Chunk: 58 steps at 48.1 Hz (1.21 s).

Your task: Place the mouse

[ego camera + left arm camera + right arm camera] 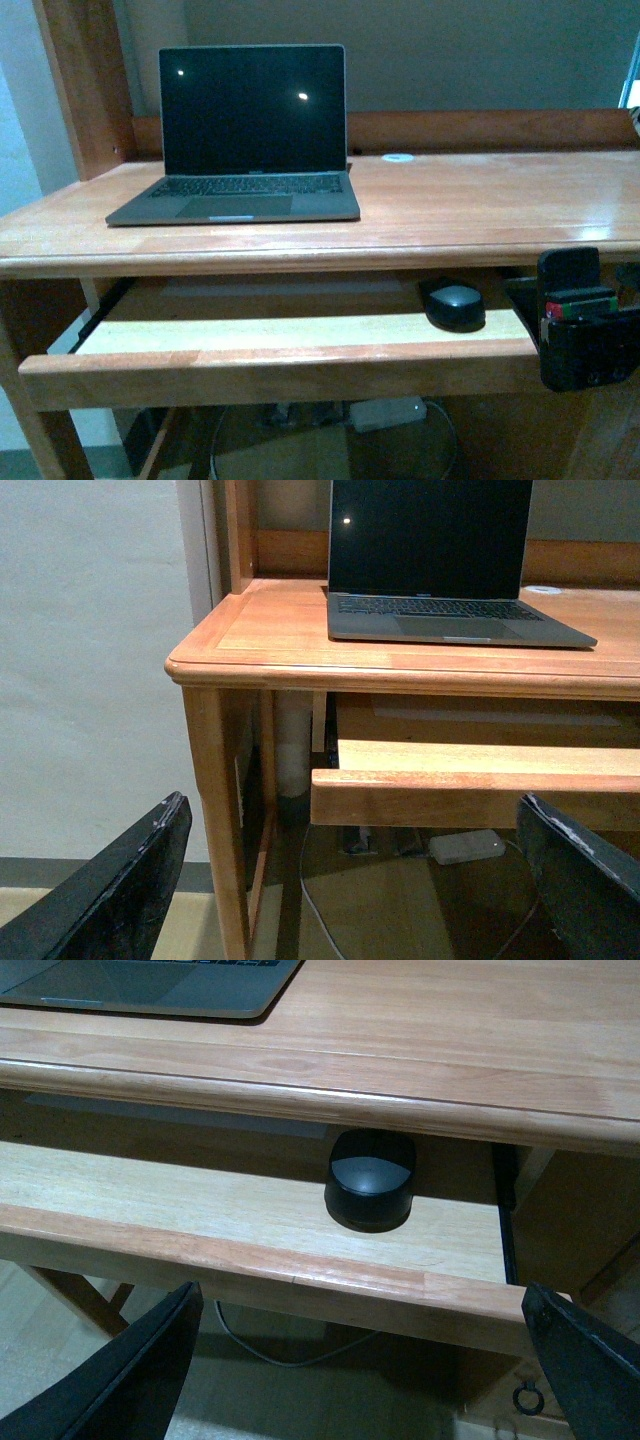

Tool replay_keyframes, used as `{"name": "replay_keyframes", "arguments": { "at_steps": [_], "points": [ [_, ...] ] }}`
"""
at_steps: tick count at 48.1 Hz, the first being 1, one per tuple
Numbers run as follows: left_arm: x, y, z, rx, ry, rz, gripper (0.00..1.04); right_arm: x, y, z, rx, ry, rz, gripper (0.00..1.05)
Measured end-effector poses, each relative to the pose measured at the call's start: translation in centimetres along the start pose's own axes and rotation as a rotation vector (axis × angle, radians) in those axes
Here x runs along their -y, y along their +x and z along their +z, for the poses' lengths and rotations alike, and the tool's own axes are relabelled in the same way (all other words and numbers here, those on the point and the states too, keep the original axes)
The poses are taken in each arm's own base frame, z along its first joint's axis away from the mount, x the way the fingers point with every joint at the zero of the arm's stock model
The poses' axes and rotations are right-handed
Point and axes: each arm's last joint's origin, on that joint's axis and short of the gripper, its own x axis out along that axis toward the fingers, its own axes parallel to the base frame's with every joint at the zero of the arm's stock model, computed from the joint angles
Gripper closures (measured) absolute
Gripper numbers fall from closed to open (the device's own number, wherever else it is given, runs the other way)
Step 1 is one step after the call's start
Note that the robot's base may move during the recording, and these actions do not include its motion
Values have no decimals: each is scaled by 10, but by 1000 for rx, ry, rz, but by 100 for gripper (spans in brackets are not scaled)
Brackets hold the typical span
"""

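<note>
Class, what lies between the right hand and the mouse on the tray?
Right wrist view: only the tray's front rail and bare board lie between right hand and mouse.

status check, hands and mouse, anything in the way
Left hand open, empty. Right hand open, empty, by the pull-out tray right end. Mouse on that tray, partly under desktop edge. Overhang limits approach from above.

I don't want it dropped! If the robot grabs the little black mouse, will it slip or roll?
Probably no rolling: the mouse sits flat on the sliding shelf. Its smooth domed top looks slippery, so gripping the sides seems safer. Small, so likely light.
</note>
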Motion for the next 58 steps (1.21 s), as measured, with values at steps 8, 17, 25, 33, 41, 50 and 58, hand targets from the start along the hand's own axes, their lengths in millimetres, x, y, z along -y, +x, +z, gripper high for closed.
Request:
{"name": "replay_keyframes", "arguments": {
  "at_steps": [8, 17, 25, 33, 41, 50, 58],
  "points": [
    [0, 0, 0, 0, 0, 0, 7, -7, 19, 1, -33, 4, 15, 7],
    [0, 0, 0, 0, 0, 0, 7, -13, 45, -3, -96, 9, -10, 7],
    [0, 0, 0, 0, 0, 0, 7, -13, 73, -2, -134, 41, -48, 7],
    [0, 0, 0, 0, 0, 0, 7, -11, 91, -4, -161, 59, -69, 7],
    [0, 0, 0, 0, 0, 0, 7, -6, 107, -6, -187, 77, -91, 7],
    [0, 0, 0, 0, 0, 0, 7, 0, 120, -8, -202, 97, -111, 7],
    [0, 0, 0, 0, 0, 0, 7, 6, 131, -12, -221, 109, -129, 7]
  ]
}}
